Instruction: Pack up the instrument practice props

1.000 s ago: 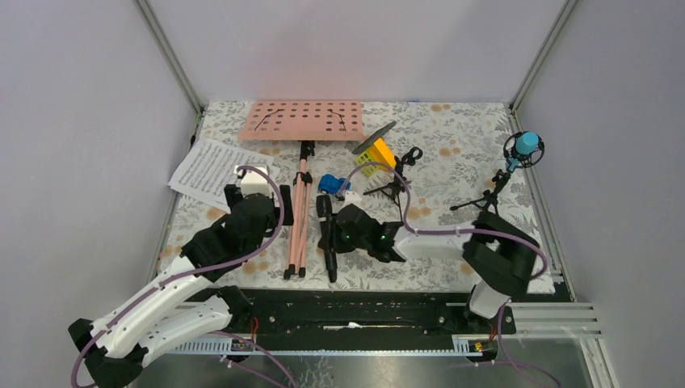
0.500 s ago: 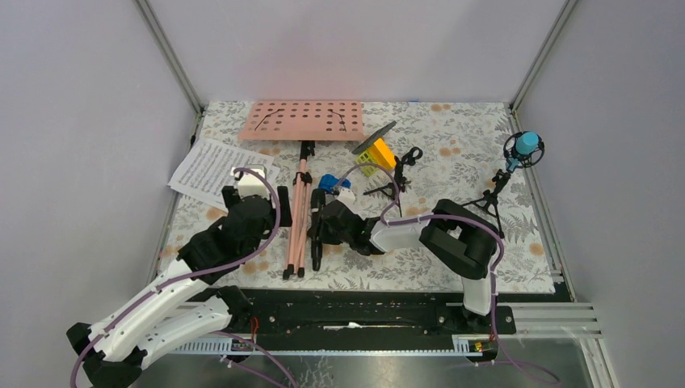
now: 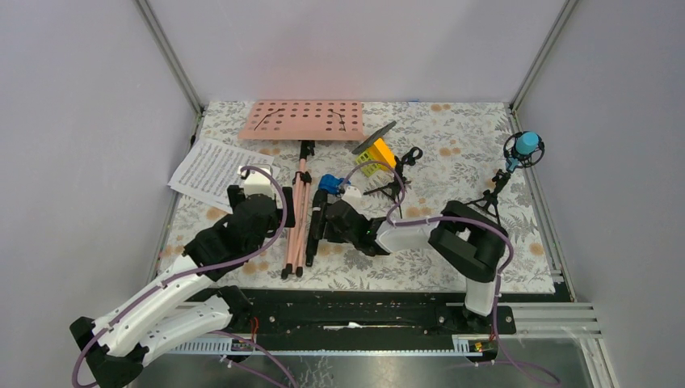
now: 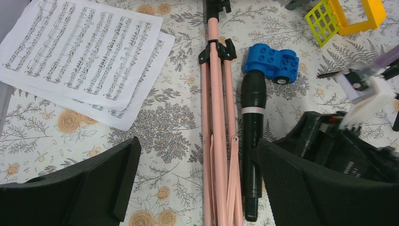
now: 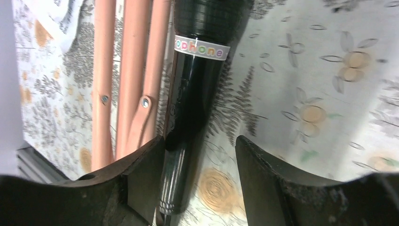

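The pink music stand lies flat, its perforated tray [image 3: 303, 120] at the back and its folded legs [image 3: 297, 226] pointing at me; the legs also show in the left wrist view [image 4: 217, 141]. The black mic [image 3: 313, 234] lies right beside the legs [image 4: 252, 141]. My right gripper [image 3: 321, 230] is open and low on the table, with the mic's handle [image 5: 188, 132] between its jaws, against the left finger [image 5: 141, 179]. My left gripper [image 4: 197, 146] is open above the legs [image 3: 260, 206]. White sheet-music pages [image 3: 212, 171] lie at the left [image 4: 84, 52]. The blue mic [image 3: 525, 145] stands on its tripod at the right.
A small blue toy car [image 3: 329, 183] sits at the mic's head [image 4: 273, 63]. A yellow-green toy block [image 3: 376, 155] and a small black tripod [image 3: 396, 184] lie behind my right arm. Frame posts and walls close in the floral-cloth table.
My right gripper has swept left and pushed the black mic against the stand's legs; its elbow has swung left too. My left arm has barely moved.
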Action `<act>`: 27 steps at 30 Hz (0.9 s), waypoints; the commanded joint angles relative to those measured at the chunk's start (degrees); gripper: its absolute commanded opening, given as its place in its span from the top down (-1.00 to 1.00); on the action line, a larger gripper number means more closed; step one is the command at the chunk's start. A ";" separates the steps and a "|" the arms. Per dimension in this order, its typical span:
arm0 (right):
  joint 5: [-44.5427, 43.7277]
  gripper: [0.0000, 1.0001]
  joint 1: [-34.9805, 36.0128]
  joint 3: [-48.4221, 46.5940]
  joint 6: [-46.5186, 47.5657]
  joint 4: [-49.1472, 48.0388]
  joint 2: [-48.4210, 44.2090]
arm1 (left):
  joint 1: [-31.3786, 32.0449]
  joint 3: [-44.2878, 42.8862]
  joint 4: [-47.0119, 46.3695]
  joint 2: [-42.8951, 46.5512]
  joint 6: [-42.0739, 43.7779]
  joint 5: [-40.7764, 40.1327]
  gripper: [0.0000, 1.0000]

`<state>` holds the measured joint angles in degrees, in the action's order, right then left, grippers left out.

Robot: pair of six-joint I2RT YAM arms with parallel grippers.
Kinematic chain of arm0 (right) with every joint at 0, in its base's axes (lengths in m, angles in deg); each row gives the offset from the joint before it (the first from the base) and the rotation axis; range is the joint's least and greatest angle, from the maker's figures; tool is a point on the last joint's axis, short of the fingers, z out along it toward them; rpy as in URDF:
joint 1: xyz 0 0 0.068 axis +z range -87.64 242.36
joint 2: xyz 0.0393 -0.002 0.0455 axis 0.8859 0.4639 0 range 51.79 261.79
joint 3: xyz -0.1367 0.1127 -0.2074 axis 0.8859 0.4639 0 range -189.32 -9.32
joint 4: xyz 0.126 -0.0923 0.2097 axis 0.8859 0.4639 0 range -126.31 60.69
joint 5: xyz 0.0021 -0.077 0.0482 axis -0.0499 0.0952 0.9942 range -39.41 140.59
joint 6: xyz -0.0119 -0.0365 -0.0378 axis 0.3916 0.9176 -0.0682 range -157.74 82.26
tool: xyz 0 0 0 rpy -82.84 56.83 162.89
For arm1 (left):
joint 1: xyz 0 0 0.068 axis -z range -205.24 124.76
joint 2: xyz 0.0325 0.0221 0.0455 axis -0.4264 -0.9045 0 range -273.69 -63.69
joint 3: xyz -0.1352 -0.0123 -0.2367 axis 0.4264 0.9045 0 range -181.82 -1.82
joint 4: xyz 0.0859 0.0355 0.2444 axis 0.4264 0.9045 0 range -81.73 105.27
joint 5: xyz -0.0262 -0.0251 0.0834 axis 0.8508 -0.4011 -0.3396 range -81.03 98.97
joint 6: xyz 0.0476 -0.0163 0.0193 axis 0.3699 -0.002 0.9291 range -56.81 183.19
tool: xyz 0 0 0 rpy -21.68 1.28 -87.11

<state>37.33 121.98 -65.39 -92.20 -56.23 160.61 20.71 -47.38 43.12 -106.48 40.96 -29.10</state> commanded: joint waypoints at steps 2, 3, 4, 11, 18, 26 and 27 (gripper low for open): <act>-7.41 -0.28 -0.20 3.76 5.81 6.39 -10.65 | -0.16 0.25 -2.06 -0.01 1.19 0.40 -0.97; -8.50 -0.28 -0.20 4.79 6.89 7.31 -12.79 | -0.21 0.36 -2.22 0.09 1.24 0.51 -0.97; -9.39 -0.28 -0.20 5.78 8.33 8.15 -15.37 | -0.21 0.45 -2.36 0.22 1.31 0.53 -0.97; -16.41 -0.34 -0.21 6.30 19.66 24.18 -32.13 | -0.17 0.82 -4.39 0.75 2.58 3.05 -0.97; -21.51 -0.39 -0.20 3.20 23.79 41.30 -49.66 | -0.16 2.59 -11.40 6.82 6.68 12.51 -0.97; -24.65 -0.47 -0.20 -4.37 23.88 57.42 -65.93 | -0.08 -2.05 -17.80 -0.70 4.86 22.64 -0.97; -25.19 -0.49 -0.16 -4.55 23.50 58.32 -67.57 | 0.00 -1.84 -19.38 -1.72 4.18 23.74 -0.97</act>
<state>16.85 121.98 -66.57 -68.97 -7.12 98.27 20.71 -46.94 31.38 -104.03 46.24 -12.48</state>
